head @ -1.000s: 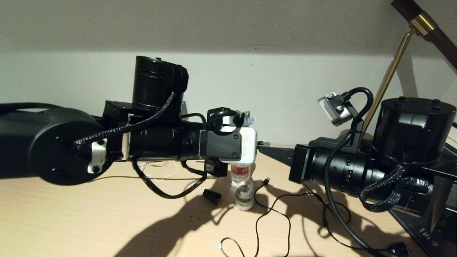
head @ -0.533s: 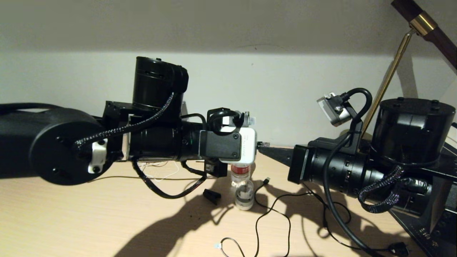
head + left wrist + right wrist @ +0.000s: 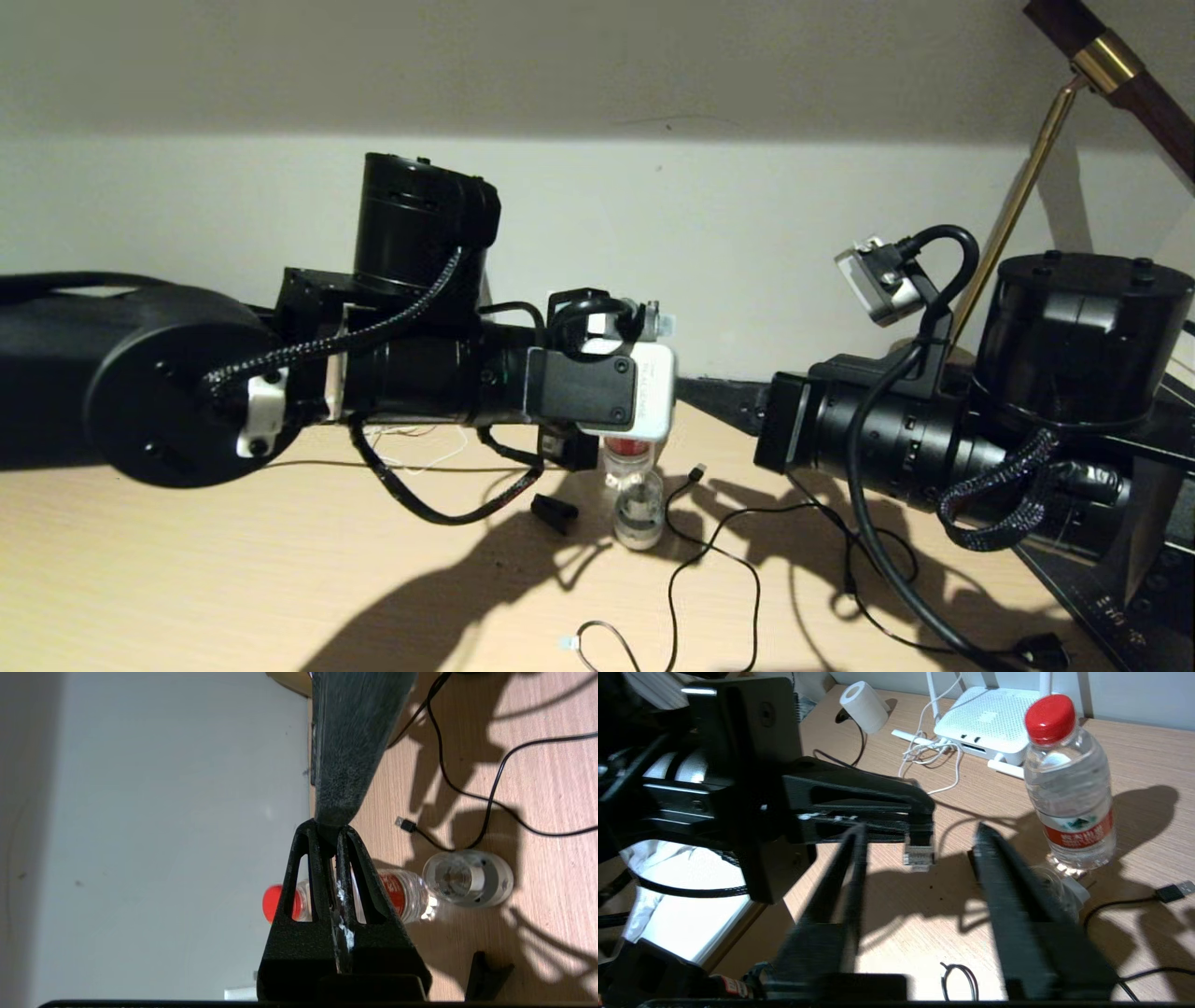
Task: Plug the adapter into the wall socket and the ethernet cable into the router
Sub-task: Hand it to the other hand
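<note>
Red-labelled water bottle [image 3: 1069,788], print unreadable

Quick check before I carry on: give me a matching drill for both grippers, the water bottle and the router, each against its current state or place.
Things:
1. left gripper
2. right gripper
3. water bottle
4. router

States or places:
A. stands upright on the desk, red cap on
B. open, holding nothing
C. lies flat at the back of the desk by the wall, white cord in front of it
D. shut on the ethernet cable at its clear plug

Pairs: 1-D, 2-B, 3-A, 4-C
</note>
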You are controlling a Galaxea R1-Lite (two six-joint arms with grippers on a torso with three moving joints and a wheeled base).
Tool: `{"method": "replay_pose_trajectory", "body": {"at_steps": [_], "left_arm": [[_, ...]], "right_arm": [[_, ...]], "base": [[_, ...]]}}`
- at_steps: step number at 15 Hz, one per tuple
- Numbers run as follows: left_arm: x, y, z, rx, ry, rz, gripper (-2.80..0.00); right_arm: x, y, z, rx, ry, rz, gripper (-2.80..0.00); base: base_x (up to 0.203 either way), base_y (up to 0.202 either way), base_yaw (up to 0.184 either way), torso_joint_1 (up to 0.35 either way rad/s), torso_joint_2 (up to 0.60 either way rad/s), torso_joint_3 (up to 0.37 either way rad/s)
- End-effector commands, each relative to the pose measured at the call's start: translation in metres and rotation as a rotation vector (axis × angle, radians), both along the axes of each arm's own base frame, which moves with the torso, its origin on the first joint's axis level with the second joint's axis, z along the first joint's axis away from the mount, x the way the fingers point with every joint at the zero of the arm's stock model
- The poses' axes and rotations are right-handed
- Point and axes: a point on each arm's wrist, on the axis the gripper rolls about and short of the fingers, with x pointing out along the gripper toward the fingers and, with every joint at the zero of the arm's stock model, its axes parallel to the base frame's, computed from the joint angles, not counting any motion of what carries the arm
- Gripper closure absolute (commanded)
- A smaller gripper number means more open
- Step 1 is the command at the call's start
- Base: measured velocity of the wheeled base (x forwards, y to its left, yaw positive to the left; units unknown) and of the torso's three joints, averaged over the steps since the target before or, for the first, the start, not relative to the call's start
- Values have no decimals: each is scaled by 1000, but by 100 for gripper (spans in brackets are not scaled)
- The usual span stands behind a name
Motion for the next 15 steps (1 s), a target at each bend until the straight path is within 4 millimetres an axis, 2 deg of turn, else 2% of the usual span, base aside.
{"method": "replay_pose_trajectory", "body": {"at_steps": [1, 7, 8, 15], "left_arm": [[0, -1, 0, 2, -8, -2, 0], [0, 0, 1, 0, -9, -4, 0], [0, 0, 1, 0, -9, -4, 0], [-1, 0, 1, 0, -10, -6, 0]], "right_arm": [[1, 0, 2, 21, -21, 0, -280], [1, 0, 1, 29, -24, -2, -280], [1, 1, 1, 29, -23, -2, 0], [2, 2, -1, 26, -18, -1, 0]], "base": [[0, 0, 0, 0, 0, 0], [0, 0, 0, 0, 0, 0], [0, 0, 0, 0, 0, 0], [0, 0, 0, 0, 0, 0]]}}
